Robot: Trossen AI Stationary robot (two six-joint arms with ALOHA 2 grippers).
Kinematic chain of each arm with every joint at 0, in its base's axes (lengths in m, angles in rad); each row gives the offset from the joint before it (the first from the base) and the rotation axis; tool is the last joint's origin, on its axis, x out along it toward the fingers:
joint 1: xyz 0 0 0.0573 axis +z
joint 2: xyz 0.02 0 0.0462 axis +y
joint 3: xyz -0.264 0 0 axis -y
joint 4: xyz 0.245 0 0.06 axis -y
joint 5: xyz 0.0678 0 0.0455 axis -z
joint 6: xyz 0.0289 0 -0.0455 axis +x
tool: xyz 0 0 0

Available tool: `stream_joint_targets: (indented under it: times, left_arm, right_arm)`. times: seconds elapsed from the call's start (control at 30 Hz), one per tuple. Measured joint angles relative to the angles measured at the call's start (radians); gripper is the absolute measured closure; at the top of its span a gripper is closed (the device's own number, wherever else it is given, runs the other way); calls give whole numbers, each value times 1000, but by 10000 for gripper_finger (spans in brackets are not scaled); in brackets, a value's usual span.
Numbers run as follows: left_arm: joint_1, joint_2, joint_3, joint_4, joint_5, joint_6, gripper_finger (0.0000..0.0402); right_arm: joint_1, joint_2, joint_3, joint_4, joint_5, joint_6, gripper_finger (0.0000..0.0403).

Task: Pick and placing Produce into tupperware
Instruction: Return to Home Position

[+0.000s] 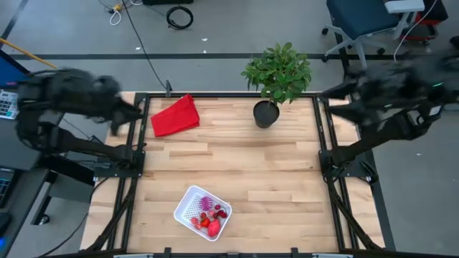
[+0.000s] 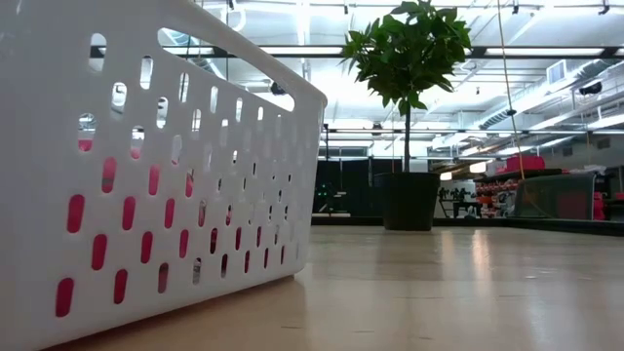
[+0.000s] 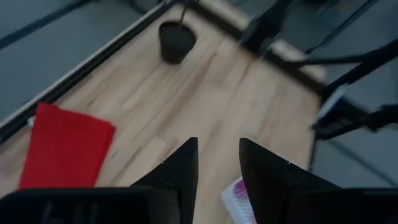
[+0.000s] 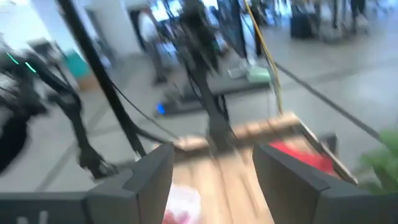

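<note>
In the high view, the tupperware sits near the front edge of the table, a little left of centre. The produce is inside it: a cluster of small red pieces in the corner nearest the front, with a purple spiky ball beside them. I see no loose pieces on the bare wood, so the filling looks done. The left arm hangs over the table's left rim and the right arm over its right rim, both at the far end and well apart from the container. The step in hand looks like parking the arms. A red cloth and a potted plant stand at the far side.

The low view shows the container's slotted white wall close up, with red showing through the lower slots; the plant rises beyond it.

In the left wrist view, the left claw has its fingers apart and nothing between them. It is high above the wood, with the cloth and pot ahead of it.

In the right wrist view, the right claw is likewise spread and empty, well above the table.

The next move should need no grasp, only folding both arms clear of the plant and the frame.
</note>
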Motion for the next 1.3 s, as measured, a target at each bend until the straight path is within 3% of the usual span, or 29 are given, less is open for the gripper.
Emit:
stream_joint_targets:
  times: [0.17, 0.3, 0.37, 0.5, 0.67, 0.83, 0.9, 1.03, 1.17, 1.3]
  left_arm:
    - [-9, -190, 0, 38, 1, 55, 272]
    - [9, -320, -46, 169, -21, 84, 269]
    - [20, -370, -136, 271, -11, 140, 269]
    - [25, -470, -401, 529, 112, 193, 274]
    - [19, -572, -814, 943, 261, 171, 278]
    - [19, -617, -1162, 1366, 272, 150, 274]
    - [20, -621, -1255, 1474, 270, 135, 271]
    - [19, -624, -1374, 1538, 264, 132, 267]
    - [19, -623, -1465, 1599, 263, 93, 269]
    - [19, -634, -1543, 1791, 262, 27, 274]
  right_arm:
    - [-1, -38, -210, 8, 23, 5, 171]
    - [-1, -78, -441, 214, 21, -42, 171]
    - [-1, -100, -585, 389, -37, -85, 172]
    - [-16, -159, -871, 708, -156, -118, 174]
    - [-41, -281, -1164, 974, -169, 47, 174]
    - [-31, -422, -1454, 1343, -173, 69, 174]
    - [-33, -469, -1564, 1472, -172, 58, 174]
    - [-34, -556, -1726, 1613, -172, 69, 174]
    - [-34, -623, -1812, 1625, -170, 87, 172]
    - [-53, -708, -1868, 1622, -155, 22, 172]
